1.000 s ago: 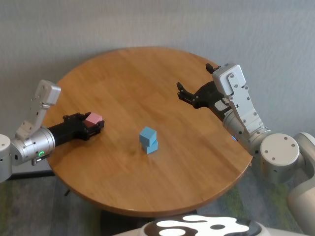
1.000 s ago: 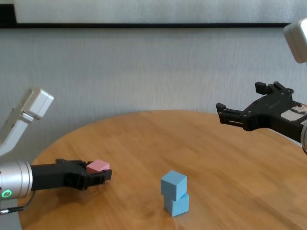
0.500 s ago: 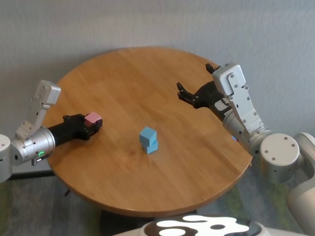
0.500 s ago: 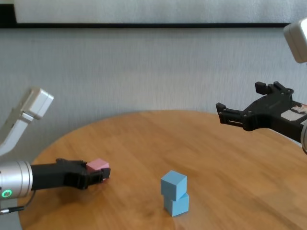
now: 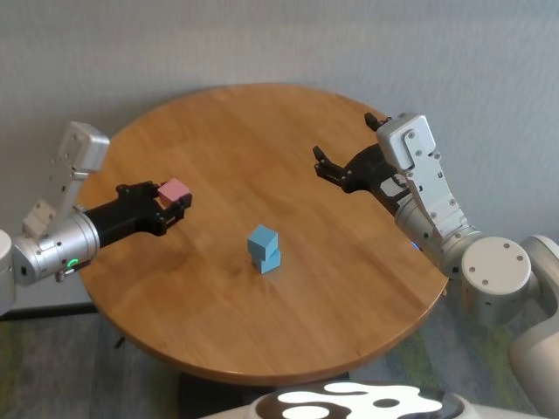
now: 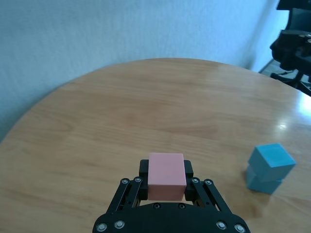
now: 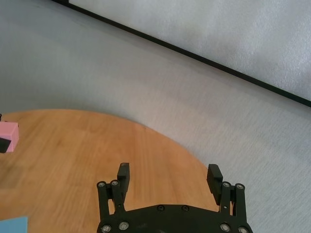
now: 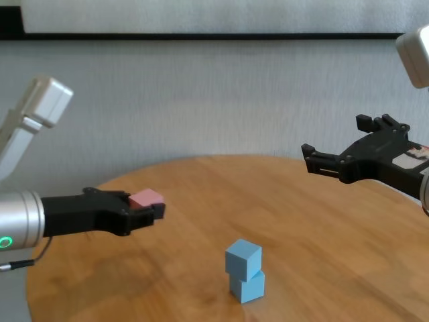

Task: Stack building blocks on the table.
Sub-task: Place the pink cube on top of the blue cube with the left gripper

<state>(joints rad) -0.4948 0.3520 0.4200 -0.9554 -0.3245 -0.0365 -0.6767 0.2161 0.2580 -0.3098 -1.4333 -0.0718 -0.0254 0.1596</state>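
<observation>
My left gripper point(image 5: 173, 199) point(image 8: 149, 206) point(image 6: 166, 178) is shut on the pink block point(image 5: 175, 189) point(image 8: 146, 198) point(image 6: 166, 170) and holds it clear of the table point(image 5: 218, 131) on the left side. Two light blue blocks stand stacked near the middle, the upper one point(image 5: 262, 237) point(image 8: 242, 256) point(image 6: 272, 158) turned slightly on the lower one point(image 5: 269, 260) point(image 8: 247, 286). They are to the right of the held block. My right gripper point(image 5: 321, 166) point(image 8: 327, 159) point(image 7: 168, 178) hovers open and empty over the table's right side.
The round table's edge curves close under both arms. A pale wall point(image 8: 214, 94) with a dark strip stands behind the table.
The left gripper finished closing on the pink block and lifted it off the table, shifting slightly toward the middle. The right arm and the blue stack stayed still.
</observation>
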